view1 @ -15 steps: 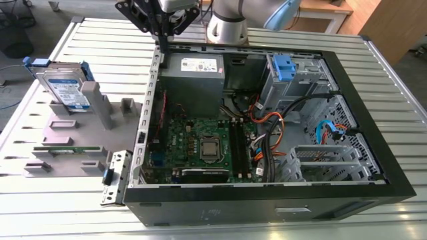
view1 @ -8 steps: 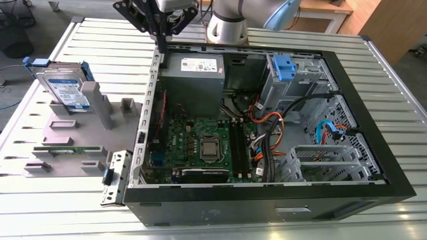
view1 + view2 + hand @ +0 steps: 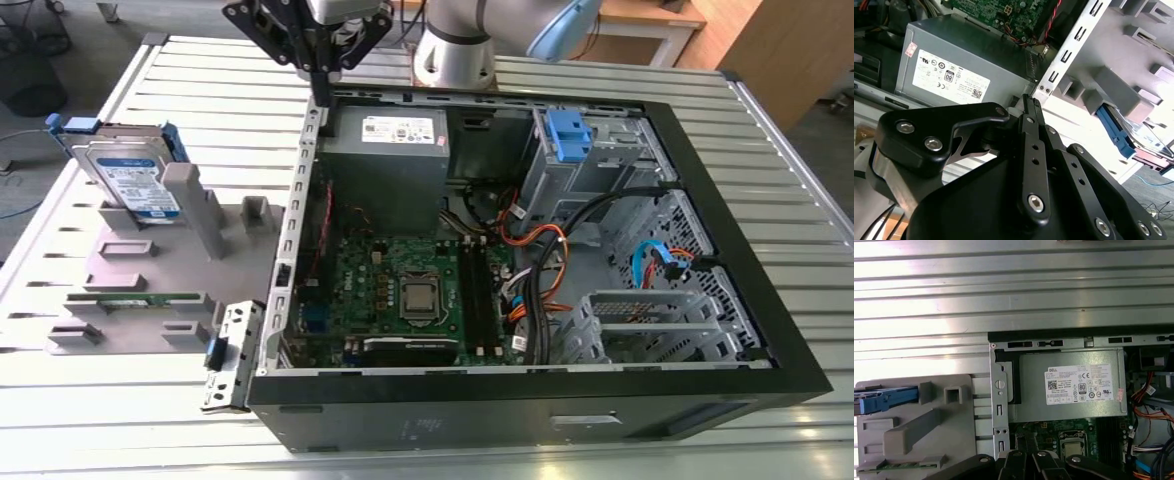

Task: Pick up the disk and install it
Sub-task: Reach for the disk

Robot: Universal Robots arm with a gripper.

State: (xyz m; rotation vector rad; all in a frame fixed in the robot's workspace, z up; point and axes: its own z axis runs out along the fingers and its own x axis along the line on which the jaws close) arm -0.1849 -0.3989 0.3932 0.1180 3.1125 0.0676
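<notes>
Silver disk (image 3: 134,185) — upright in fixture (image 3: 147,262) | tool (image 3: 322,95) well apart, empty

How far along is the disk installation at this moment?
Nothing looks done yet: the disk stands upright in the grey fixture, outside the computer case. The end effector is shut and empty, above the case's edge by the power supply. Left: both pickup and installation.

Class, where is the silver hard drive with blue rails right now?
In the exterior view, the silver metal hard drive with blue plastic rails stands upright in the grey holder plate on that view's left, outside the open black computer case.
</notes>
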